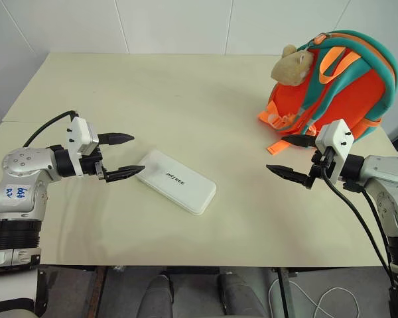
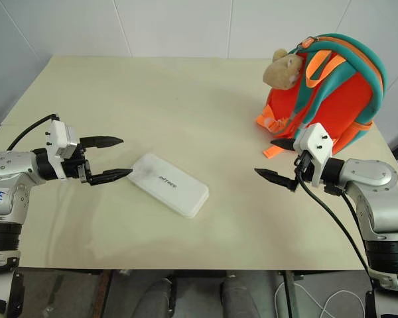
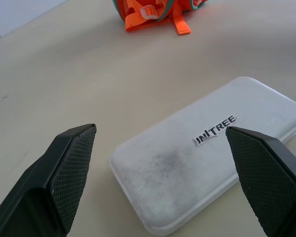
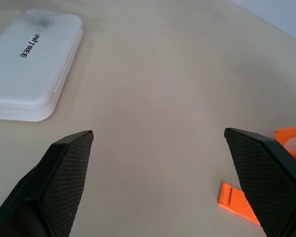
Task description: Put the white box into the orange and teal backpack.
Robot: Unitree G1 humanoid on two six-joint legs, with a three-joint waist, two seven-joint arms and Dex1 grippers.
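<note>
White box (image 1: 176, 190) flat on beige table (image 1: 186, 99), lettered face up, left of centre. Long axis diagonal: 1 short end toward left gripper (image 1: 121, 156), other end toward near-right table edge. Left gripper fingers spread wide, empty, tips just beside box's near end, not touching. Orange and teal backpack (image 1: 341, 83) upright at far right, plush toy (image 1: 293, 66) on its left side. Right gripper (image 1: 290, 158) spread wide, empty, just in front of backpack straps, well apart from box.
</note>
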